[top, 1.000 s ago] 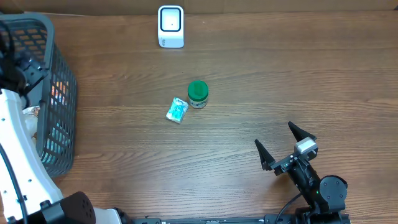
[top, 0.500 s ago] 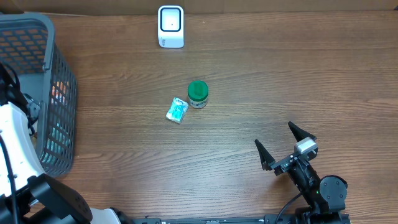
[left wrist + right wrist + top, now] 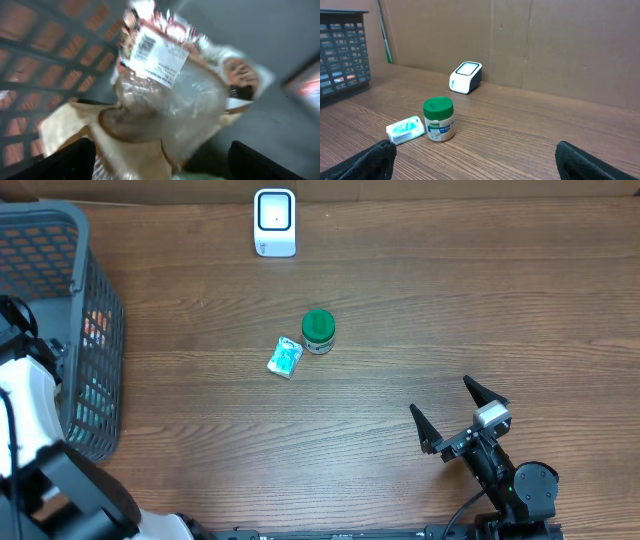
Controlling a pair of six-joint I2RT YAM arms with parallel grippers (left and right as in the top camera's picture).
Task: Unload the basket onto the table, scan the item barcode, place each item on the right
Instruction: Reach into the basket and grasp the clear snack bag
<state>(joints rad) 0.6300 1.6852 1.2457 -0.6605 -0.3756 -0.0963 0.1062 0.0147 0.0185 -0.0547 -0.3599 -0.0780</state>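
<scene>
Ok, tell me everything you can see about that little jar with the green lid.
The jar is small and round, with a bright green screw lid. Its pale body carries a white label printed in blue and green. It stands upright and closed on the wooden table, near the middle. A teal-and-white packet lies close beside it; whether they touch cannot be told. The white scanner sits farther back. Nothing holds the jar.

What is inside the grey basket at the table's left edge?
A clear-wrapped package with a white barcode label, blurred in the left wrist view. From overhead, the basket wall and the left arm cover the rest.
</scene>
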